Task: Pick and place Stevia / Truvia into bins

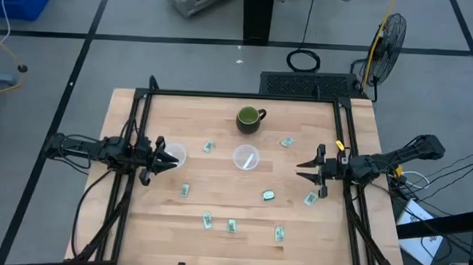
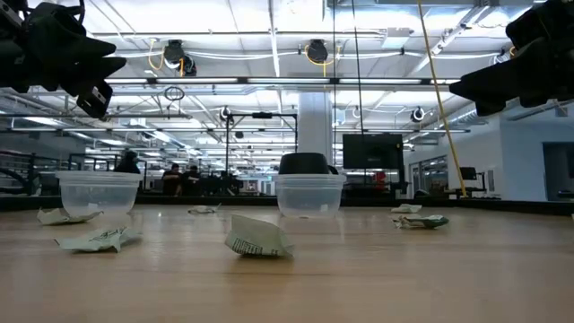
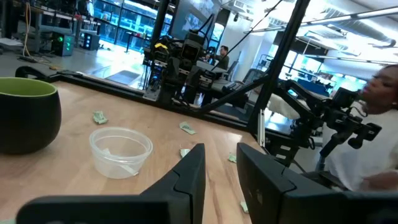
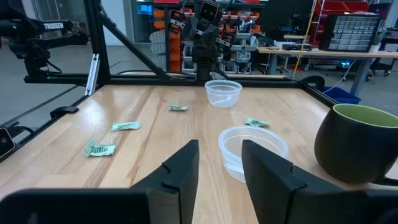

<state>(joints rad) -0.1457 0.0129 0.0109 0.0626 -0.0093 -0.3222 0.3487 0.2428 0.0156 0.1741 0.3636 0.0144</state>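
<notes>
Several small pale green and white sachets (image 1: 209, 147) lie flat and scattered on the wooden table, e.g. (image 1: 268, 195), (image 1: 207, 220), (image 4: 101, 149). Two clear cups stand upright on it: one mid-table (image 1: 246, 158), (image 3: 121, 151), one toward the left (image 1: 174, 155), (image 4: 222, 93). My left gripper (image 1: 169, 157), (image 3: 221, 177) is open and hovers beside the left cup, raised above the table. My right gripper (image 1: 304, 169), (image 4: 219, 168) is open, raised near the right side and pointing at the middle cup (image 4: 252, 149).
A dark green mug (image 1: 250, 119) stands upright behind the middle cup, near the far edge. A black frame (image 1: 246, 95) borders the table's far and side edges. A person (image 3: 373, 124) shows beyond the table's right side. Bare wood lies between the sachets.
</notes>
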